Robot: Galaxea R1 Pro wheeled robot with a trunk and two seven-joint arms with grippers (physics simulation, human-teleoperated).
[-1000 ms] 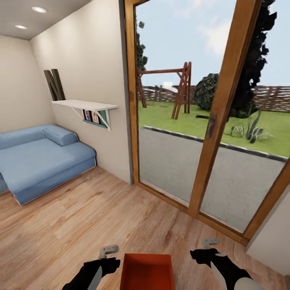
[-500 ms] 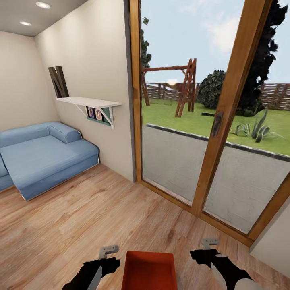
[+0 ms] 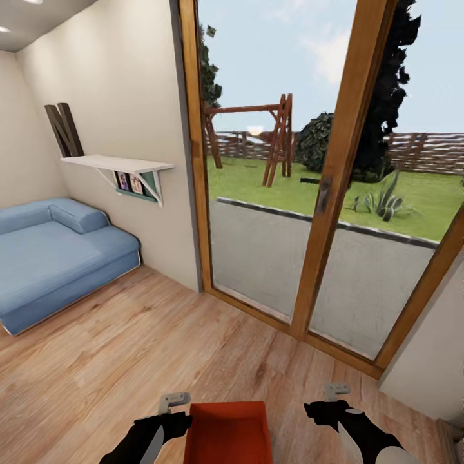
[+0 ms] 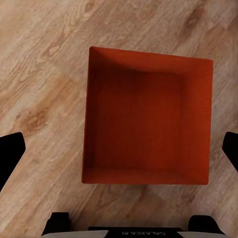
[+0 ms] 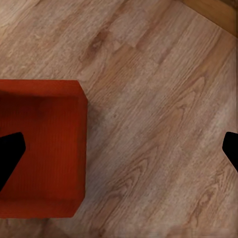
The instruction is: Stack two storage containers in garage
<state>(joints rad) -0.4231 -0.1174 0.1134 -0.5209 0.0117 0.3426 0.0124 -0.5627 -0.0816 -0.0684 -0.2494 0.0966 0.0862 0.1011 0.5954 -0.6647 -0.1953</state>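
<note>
Orange-red container [image 3: 225, 432] sits low centre in head view, between the two arms, on wood-plank floor [image 3: 129, 348]. Left wrist view looks straight down into it [image 4: 146, 116]: topless, ribbed inside, nothing in it. Right wrist view catches one end of same bin [image 5: 42, 148], also bare inside. Only one bin in sight; can't say where the second is.

Left gripper [image 4: 119, 153]: fingers wide apart, dark tips at both edges of wrist view, bin between them but not touching, so no hold on it. Right gripper [image 5: 119, 148]: also spread wide, one tip over the bin, other over bare planks; nothing gripped. The bin stands on the floor; it shifts in view with the room, not with the robot.

Surroundings: still living room. Blue sofa [image 3: 58, 258] to left, white wall shelf [image 3: 119, 164] above it, big wood-framed glass door [image 3: 322, 193] ahead w/ yard beyond.

Step, as judged: pick-up phase, lining up with first bin, not yet gripped; no placing done yet. Next: finish lining up with bin, then reach down and grip it.
</note>
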